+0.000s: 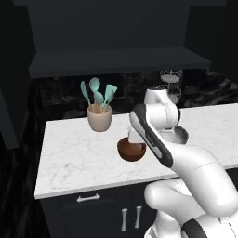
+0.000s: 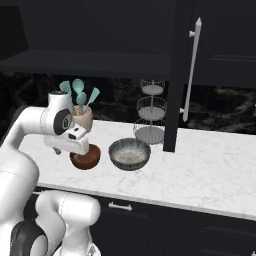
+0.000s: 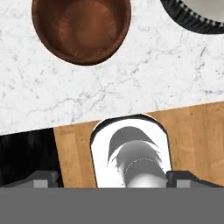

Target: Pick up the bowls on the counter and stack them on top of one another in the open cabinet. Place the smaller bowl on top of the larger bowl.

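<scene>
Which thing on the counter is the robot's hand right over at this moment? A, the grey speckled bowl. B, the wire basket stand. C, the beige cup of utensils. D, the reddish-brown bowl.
D: the gripper sits directly above the reddish-brown bowl, while the grey bowl lies apart beside it.
</scene>
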